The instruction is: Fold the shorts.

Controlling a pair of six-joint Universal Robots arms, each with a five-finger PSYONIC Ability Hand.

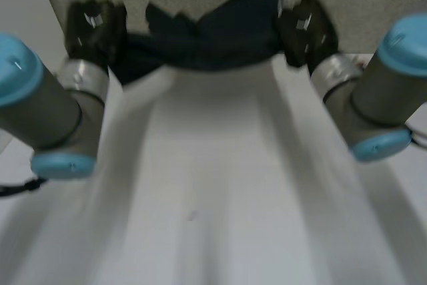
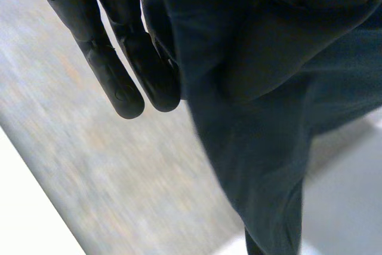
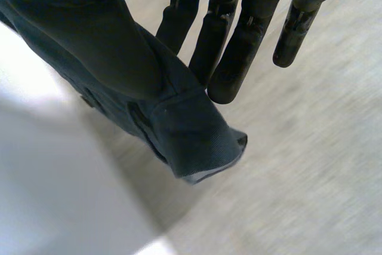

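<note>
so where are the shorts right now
In the head view the shorts are bunched at the far edge of the table, spanning from the left hand at their left end to the right hand at their right end.

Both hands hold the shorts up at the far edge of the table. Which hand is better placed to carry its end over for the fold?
Right, probably: the right hand holds the shorts by a clear hem corner, while at the left hand the cloth hangs bunched.
</note>
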